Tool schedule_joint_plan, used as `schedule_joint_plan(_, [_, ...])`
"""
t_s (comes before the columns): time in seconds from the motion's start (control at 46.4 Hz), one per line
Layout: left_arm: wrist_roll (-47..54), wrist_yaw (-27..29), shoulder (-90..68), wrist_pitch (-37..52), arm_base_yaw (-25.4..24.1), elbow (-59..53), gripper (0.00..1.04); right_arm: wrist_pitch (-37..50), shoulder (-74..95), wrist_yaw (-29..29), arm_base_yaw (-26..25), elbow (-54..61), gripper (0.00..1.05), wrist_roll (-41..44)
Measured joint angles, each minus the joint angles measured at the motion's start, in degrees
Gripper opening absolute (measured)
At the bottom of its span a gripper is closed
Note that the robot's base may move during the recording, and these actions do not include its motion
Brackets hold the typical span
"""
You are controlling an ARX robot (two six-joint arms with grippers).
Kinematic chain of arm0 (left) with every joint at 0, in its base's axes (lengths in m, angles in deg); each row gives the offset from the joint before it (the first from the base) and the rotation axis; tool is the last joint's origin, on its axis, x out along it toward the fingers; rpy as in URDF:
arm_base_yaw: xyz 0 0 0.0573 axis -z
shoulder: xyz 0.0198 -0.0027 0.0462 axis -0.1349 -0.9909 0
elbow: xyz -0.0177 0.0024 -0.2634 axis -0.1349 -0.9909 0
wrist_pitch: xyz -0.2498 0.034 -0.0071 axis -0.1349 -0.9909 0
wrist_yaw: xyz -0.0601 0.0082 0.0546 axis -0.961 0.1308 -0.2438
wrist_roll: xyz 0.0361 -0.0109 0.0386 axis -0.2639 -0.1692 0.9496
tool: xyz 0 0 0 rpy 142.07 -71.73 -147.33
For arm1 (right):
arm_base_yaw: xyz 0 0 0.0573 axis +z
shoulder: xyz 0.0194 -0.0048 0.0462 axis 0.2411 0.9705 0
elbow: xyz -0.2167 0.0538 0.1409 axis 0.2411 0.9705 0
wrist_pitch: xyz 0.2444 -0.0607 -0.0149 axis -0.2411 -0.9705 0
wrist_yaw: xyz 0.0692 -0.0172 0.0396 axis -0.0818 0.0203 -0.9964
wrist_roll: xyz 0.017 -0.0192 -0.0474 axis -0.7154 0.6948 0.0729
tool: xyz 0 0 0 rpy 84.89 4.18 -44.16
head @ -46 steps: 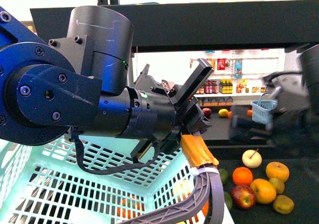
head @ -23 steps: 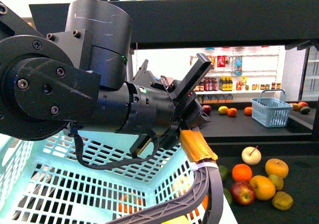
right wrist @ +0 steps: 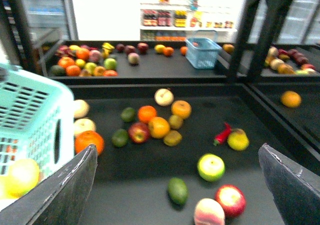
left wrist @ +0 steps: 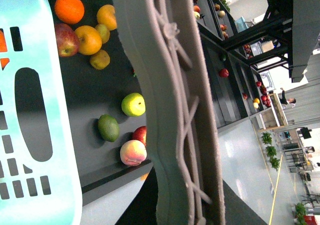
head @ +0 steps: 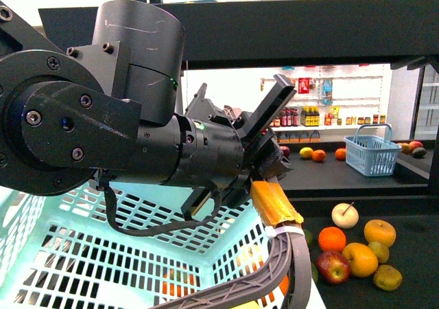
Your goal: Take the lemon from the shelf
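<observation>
The shelf's flat black tray (right wrist: 150, 165) holds loose fruit: oranges, apples, avocados, a peach and a red chili. A yellow lemon-like fruit (right wrist: 238, 140) lies beside the chili; duller yellow fruits (head: 387, 277) lie in the cluster at the front view's lower right. My right gripper (right wrist: 177, 155) is open and empty, hovering above the tray over an avocado (right wrist: 177, 191). My left gripper (head: 264, 168) is shut on the grey basket handle (head: 291, 254), taped orange, of a pale teal basket (head: 103, 254). The handle crosses the middle of the left wrist view (left wrist: 175, 110).
A small blue basket (head: 372, 154) and more fruit sit on the rear tray. White wall shelves of bottles (head: 309, 117) stand behind. The black upper tier (head: 288, 27) hangs overhead. Black frame posts (right wrist: 245, 35) rise to the right. My left arm blocks much of the front view.
The blurred right arm seen at the front view's right edge one second ago has left that view. The left arm and basket have barely moved.
</observation>
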Motion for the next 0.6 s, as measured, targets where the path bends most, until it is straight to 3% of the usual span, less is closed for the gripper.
schedule_joint_plan(0.108, [0.0, 0.0, 0.0, 0.0, 0.0, 0.0, 0.08, -0.2, -1.3, 2.0, -0.5, 3.1, 0.97, -0.7])
schedule_joint_plan(0.173, [0.0, 0.0, 0.0, 0.0, 0.0, 0.0, 0.08, 2.3, -3.5, -7.3, -3.6, 5.5, 0.89, -0.8])
schedule_joint_plan(0.28, [0.1, 0.2, 0.0, 0.0, 0.0, 0.0, 0.08, 3.0, -7.3, -25.8, -13.5, 8.5, 0.72, -0.8])
schedule_joint_plan(0.345, [0.0, 0.1, 0.0, 0.0, 0.0, 0.0, 0.08, 3.2, -8.4, -31.9, -18.6, 8.9, 0.60, -0.9])
schedule_joint_plan(0.431, [0.0, 0.0, 0.0, 0.0, 0.0, 0.0, 0.08, 3.4, -9.1, -33.7, -19.8, 10.0, 0.41, -0.9])
schedule_joint_plan(0.604, [0.0, 0.0, 0.0, 0.0, 0.0, 0.0, 0.08, 3.6, -9.8, -33.8, -20.0, 10.9, 0.17, -0.9])
